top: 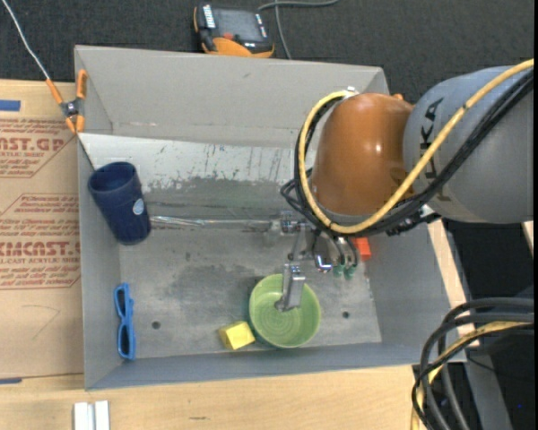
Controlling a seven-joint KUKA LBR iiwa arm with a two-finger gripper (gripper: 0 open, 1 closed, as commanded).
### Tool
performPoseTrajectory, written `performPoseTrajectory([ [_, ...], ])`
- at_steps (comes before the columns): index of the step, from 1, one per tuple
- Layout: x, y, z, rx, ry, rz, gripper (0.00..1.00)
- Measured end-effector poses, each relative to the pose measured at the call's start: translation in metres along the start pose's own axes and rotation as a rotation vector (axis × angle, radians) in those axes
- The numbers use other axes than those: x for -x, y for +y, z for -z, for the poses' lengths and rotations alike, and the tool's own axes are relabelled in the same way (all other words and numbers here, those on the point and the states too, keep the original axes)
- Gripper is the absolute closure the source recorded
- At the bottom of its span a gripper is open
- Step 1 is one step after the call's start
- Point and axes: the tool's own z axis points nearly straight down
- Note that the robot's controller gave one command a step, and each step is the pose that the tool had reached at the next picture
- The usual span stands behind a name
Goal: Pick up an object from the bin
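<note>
Reaching down from my orange-capped wrist, my gripper [290, 301] has its tip inside the round, shallow, pale green plastic bowl [269, 322], which sits directly beneath my hand on the floor of the grey metal bin [197, 271]. Whether my hand is wide or narrow I cannot tell from here; it reads as one thin metal stem ending near the bowl's middle, and I see nothing clamped in it.

So I judge the task as not yet half done: I am at a thing, but I have no hold on it, and the bowl looks to lie flat on the bin floor, not raised. Taking hold and lifting it clear of the bin are both left.

Just beyond the bowl, on the side away from my arm, lies a small yellow block [238, 336], close to the bowl's rim. A little orange-red piece [363, 248] lies near my wrist. Well apart from my hand, across the bin, are blue plastic sunglasses [124, 321] and a dark blue cup [119, 202].
</note>
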Motion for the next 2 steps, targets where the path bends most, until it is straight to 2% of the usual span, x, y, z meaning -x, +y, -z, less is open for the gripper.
performPoseTrajectory([
  [1, 0.005, -0.03, 0.002, 0.0, -0.002, 0.29, 0.0],
  [2, -0.03, -0.023, -0.099, 0.002, -0.008, 0.353, 0.0],
])
